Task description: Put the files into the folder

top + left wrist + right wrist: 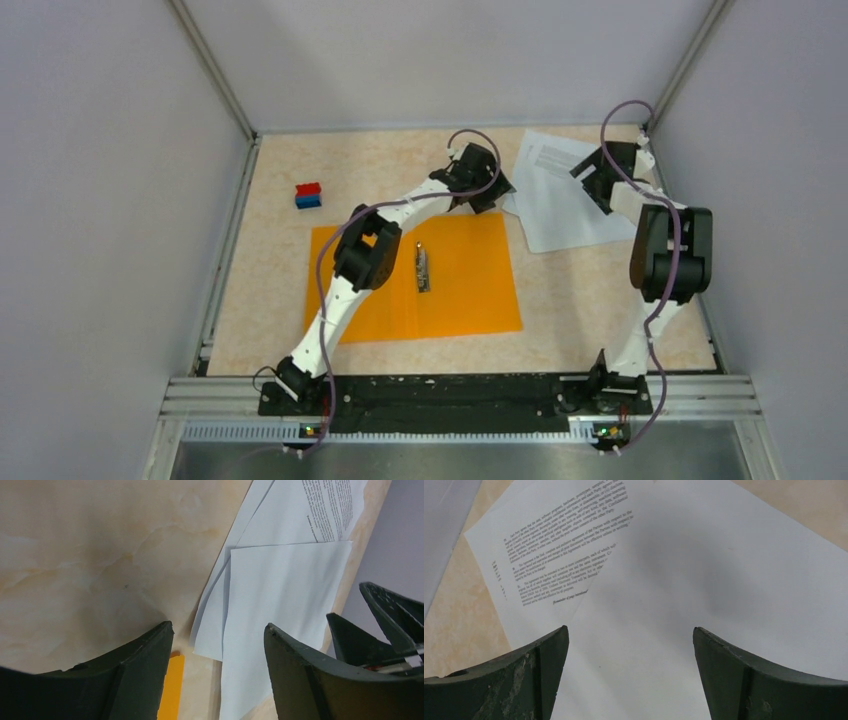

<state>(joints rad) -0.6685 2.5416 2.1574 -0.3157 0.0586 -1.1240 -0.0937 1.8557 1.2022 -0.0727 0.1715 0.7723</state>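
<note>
The orange folder (460, 280) lies open and flat mid-table, its metal clip (423, 268) along the middle. The files (556, 205), white sheets, some printed, lie overlapped at the far right, off the folder. My left gripper (497, 190) is open and empty at the folder's far right corner, beside the sheets' left edge; its wrist view shows the files (280, 595) and a sliver of the folder (172, 690) between the fingers. My right gripper (592, 185) is open and empty just above the files (704, 590).
A small red-and-blue block (309, 195) sits at the far left of the table. Grey walls enclose the table on three sides; the right wall is close to the sheets. The right gripper's fingers (385, 625) show in the left wrist view.
</note>
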